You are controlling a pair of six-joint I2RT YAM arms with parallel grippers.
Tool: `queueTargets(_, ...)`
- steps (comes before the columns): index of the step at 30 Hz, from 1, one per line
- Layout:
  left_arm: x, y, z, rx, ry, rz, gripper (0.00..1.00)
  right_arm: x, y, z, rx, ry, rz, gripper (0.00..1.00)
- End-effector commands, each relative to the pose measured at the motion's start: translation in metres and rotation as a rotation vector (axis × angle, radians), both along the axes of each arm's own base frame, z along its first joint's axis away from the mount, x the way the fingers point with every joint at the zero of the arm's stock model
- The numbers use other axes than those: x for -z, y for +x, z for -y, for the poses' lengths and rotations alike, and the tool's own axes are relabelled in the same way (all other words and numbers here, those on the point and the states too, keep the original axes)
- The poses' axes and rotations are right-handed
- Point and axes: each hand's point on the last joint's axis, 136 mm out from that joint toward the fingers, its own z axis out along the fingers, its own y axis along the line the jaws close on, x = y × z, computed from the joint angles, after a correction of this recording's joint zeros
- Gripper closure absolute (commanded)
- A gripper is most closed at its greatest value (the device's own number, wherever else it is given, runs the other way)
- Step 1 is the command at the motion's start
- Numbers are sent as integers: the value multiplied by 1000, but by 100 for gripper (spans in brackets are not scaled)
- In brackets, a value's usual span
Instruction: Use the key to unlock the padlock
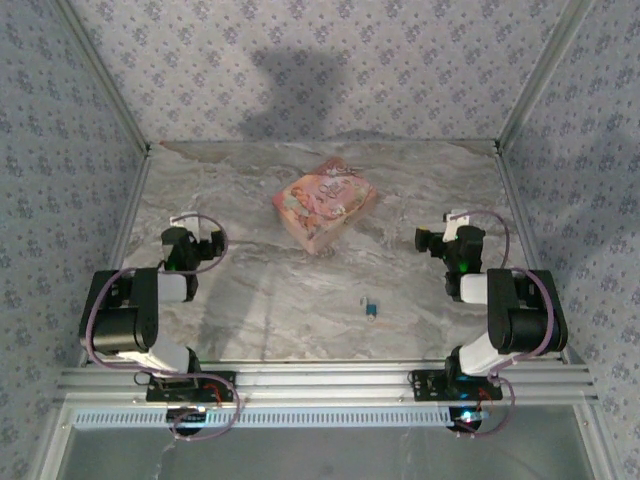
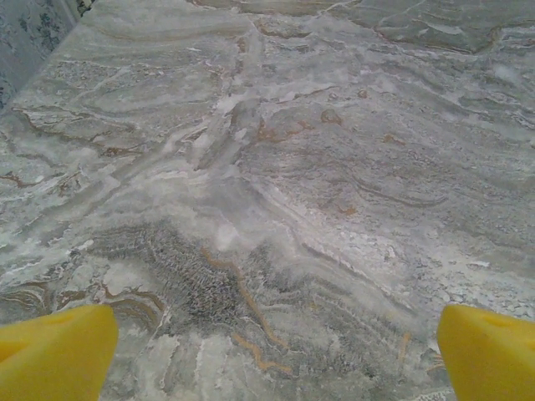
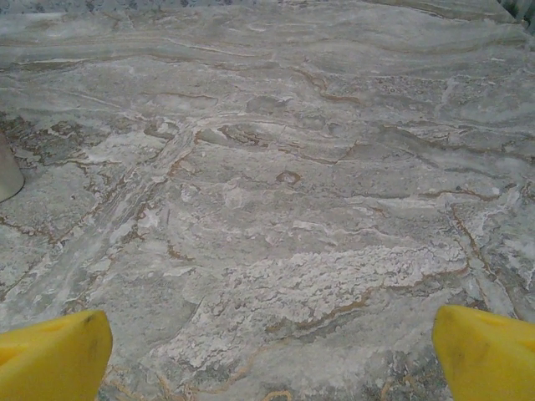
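Top external: padlock (image 1: pixel 370 308) between arms.

The padlock (image 1: pixel 370 308) is a tiny teal-blue piece with a pale silvery-white part at its far end (those two colours are about all that can be made out at this size). It lies on the marbled tabletop (image 1: pixel 270 290), in the near half and a little right of the middle, with nothing touching it. Its long side runs roughly front to back, the pale end leaning slightly to the left. It is too small to tell whether its shackle is shut or sprung.
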Motion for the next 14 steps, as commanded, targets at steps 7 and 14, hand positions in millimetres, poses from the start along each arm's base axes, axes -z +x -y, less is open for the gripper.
queueTargets(7, -17, 10, 4, 20, -24, 63, 2, -6, 4, 3, 20, -41, 24, 0)
queueTargets(14, -17, 10, 4, 19, -24, 62, 2, -6, 4, 4, 16, -27, 23, 0)
